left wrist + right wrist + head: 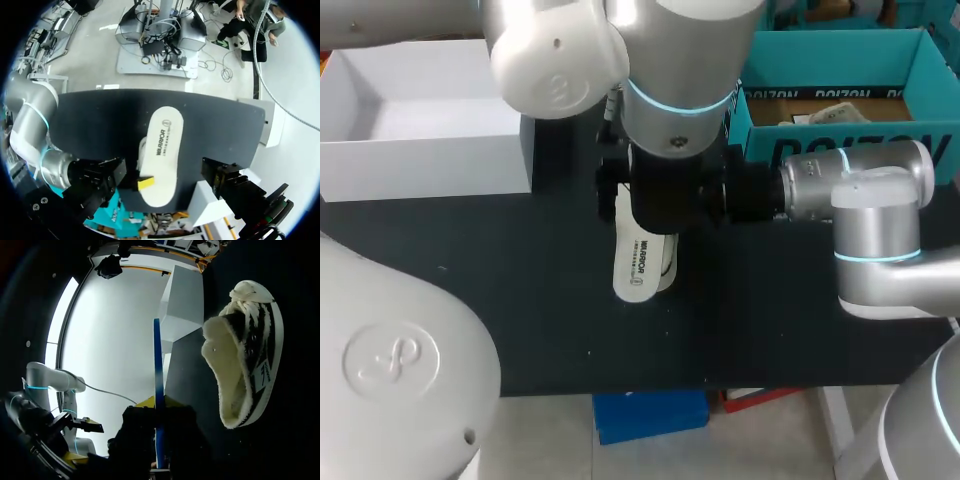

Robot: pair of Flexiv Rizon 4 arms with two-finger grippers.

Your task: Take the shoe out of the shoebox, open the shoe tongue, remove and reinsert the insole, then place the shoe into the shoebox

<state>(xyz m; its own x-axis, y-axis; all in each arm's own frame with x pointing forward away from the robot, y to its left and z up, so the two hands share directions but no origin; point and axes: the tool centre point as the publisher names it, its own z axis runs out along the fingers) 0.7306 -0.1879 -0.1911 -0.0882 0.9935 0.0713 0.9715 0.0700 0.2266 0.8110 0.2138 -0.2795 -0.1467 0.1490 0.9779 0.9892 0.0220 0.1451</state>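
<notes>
Since the shoe [250,355] is seen lying out on the worktop [520,300] and the insole [642,262] is held outside it, pinched by the right claw [157,402], while the left claw [655,210] is open and empty, reinsertion and boxing are judged outstanding.
</notes>
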